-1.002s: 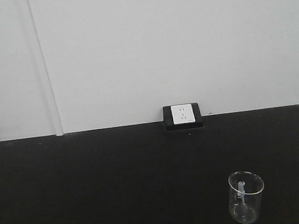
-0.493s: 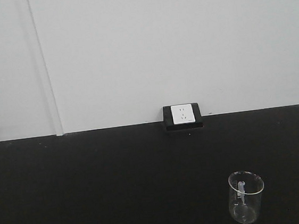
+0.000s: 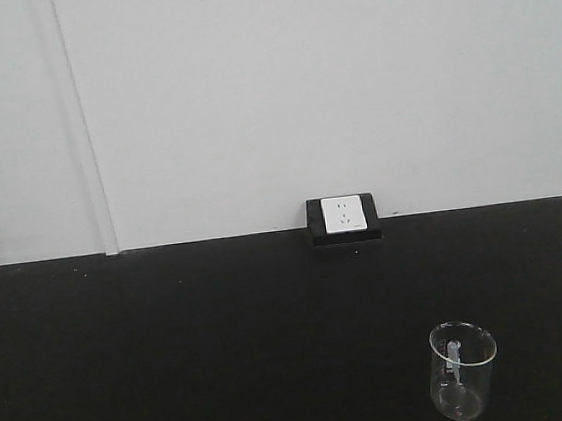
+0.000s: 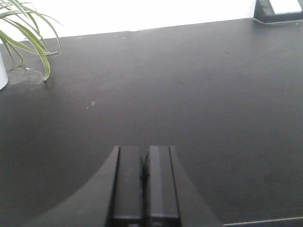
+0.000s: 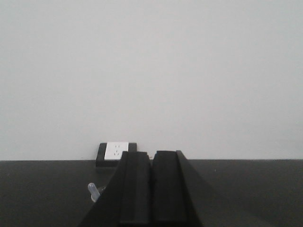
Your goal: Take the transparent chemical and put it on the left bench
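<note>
Front view: a clear beaker (image 3: 465, 370) stands upright at the lower right of the frame on a black counter (image 3: 176, 362), alone and untouched. A white socket (image 3: 342, 218) sits above it at the foot of a white wall (image 3: 298, 88). Left wrist view: the left gripper (image 4: 145, 151) at bottom centre has its fingers pressed together, holding nothing, over bare counter. Plant (image 4: 28, 33) leaves hang at the upper left. Right wrist view: the right gripper (image 5: 151, 156), bottom centre, is likewise closed and empty, facing the wall.
</note>
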